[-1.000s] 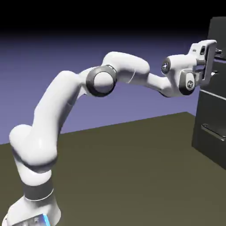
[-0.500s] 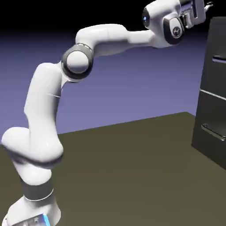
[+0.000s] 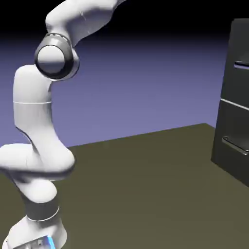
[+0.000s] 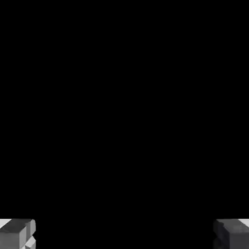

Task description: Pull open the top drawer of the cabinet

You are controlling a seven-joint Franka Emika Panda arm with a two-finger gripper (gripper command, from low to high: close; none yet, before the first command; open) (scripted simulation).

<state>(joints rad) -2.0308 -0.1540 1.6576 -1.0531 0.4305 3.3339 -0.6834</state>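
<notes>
Standing closed, the top drawer [image 3: 237, 78] shows its bar handle [image 3: 241, 63]; the fingers [image 4: 17, 234] are spread wide apart.

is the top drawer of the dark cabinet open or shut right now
Shut, it seems: the charcoal flat-fronted top drawer sits flush with the tall black cabinet's front.

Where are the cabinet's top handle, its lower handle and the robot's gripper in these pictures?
Top handle [image 3: 241, 63]: exterior view, on its bar.
Lower handle [image 3: 235, 145]: exterior view, on the middle of its bar.
Gripper [image 4: 124, 234]: hand view, midway between its two parted fingertips.
</notes>
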